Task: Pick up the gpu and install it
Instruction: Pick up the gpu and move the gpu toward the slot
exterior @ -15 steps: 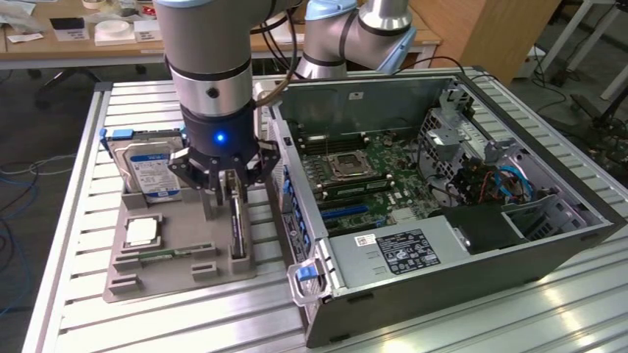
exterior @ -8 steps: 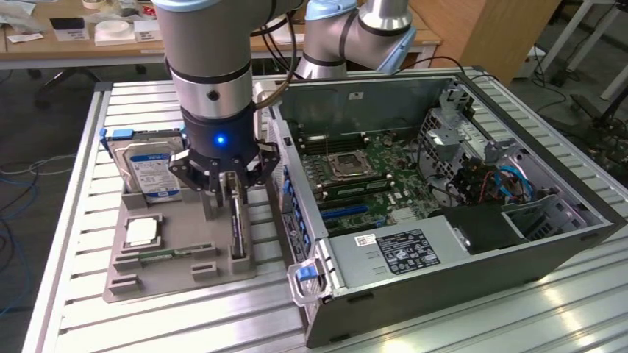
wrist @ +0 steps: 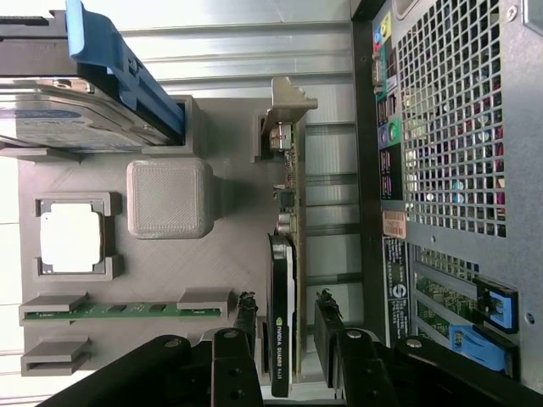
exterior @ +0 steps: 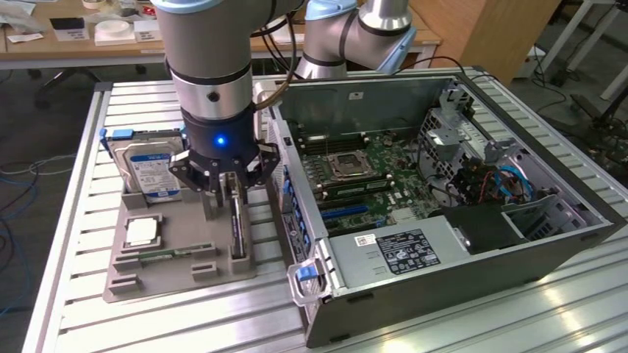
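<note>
Grey plastic parts tray (exterior: 176, 276) lying on a ribbed aluminium desk (exterior: 147, 316), seen first from the exterior view. Standing on its long edge in a slot on the tray's side nearer the computer: the gpu (exterior: 237, 220), a thin green circuit card with a black cooler on one face. Probably kept upright so that both flat faces can be reached from above. Directly over it, on a grey robot arm (exterior: 211, 73), the black claw (exterior: 228, 197), fingers apart and lowered on either side of the card. Elsewhere on the tray, each in its own cradle: a silver hard drive with a blue-white label (exterior: 152, 173), a square silver processor chip (exterior: 143, 232) and a narrow green memory stick (exterior: 167, 255). On the exterior view's right, an open black computer case (exterior: 442, 243) on its side, green motherboard (exterior: 383, 169) exposed.

From the wrist view, looking down along the claw (wrist: 286, 305): the gpu (wrist: 281, 339) between two black fingertips (wrist: 246, 309), with a visible gap on each side, so straddled, not yet gripped. Card seated in the tray (wrist: 229, 254), not lifted. Just beside it, the case's perforated rear panel (wrist: 450, 127).
</note>
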